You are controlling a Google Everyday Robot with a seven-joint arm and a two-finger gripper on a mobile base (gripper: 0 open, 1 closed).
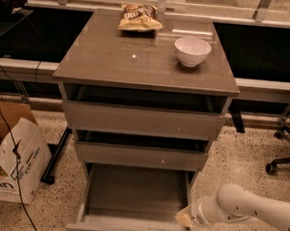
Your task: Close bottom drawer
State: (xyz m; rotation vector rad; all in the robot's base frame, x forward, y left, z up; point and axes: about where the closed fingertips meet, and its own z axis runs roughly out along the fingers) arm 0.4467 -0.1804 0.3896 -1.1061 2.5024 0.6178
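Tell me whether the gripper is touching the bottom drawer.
Cannot tell. In the camera view the gripper overlaps the front right corner of the open bottom drawer, but neither contact nor a gap shows plainly.

You see a snack bag (139, 18) and a white bowl (192, 51) well apart on the cabinet top (114, 65); a cardboard box (15, 165) stands on the floor at left, a chair base (285, 159) at right.

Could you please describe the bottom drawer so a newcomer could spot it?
On the grey-brown cabinet in the middle, look below the two upper drawers for the bottom drawer. It alone is pulled far out, its box open to view, with the gripper at its right front corner.
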